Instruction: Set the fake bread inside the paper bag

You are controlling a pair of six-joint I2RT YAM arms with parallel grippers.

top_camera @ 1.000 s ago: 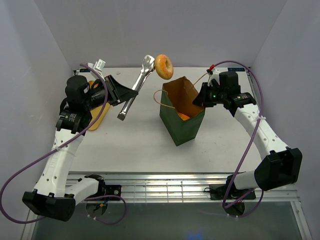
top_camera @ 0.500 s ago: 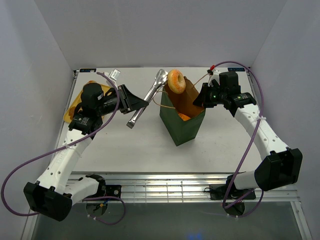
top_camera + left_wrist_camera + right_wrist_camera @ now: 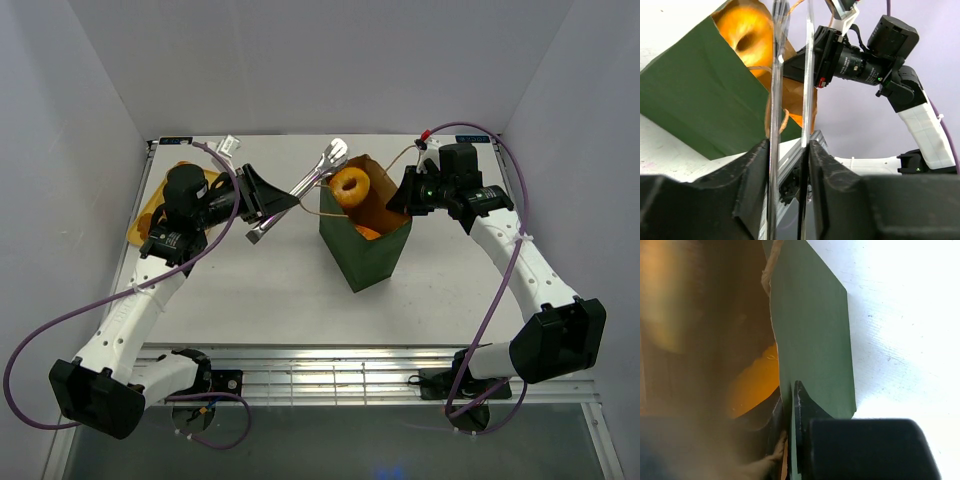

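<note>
the left gripper [image 3: 268, 203] had the metal tongs [image 3: 305, 180] by their handle end. its fingers [image 3: 752, 180] pressed on the outside of the two arms, and the jaws were only a narrow way apart with both arms between them. the tongs ran up and to the right, and their tips reached the rear left edge of the mouth of the bag [image 3: 365, 255]. in the left wrist view the two arms stood slightly apart from each other.

the bagel [image 3: 350, 187], orange-gold with its hole facing the camera, was falling through the bag's open mouth, just beside the tong tips. the tongs had let go of it. lower in the bag lay another orange bread piece [image 3: 366, 233], also seen from the right wrist behind the green wall.

the bag stood upright near the middle of the table [image 3: 250, 290], dark green outside and brown inside, with a thin string handle looping out on its left side.

the right gripper [image 3: 401, 197] was at the bag's right rim. its jaws were closed almost fully, with the paper wall pinched between the fingers [image 3: 801, 407].

a yellow tray [image 3: 146, 212] lay at the far left of the table, partly under the left arm.
</note>
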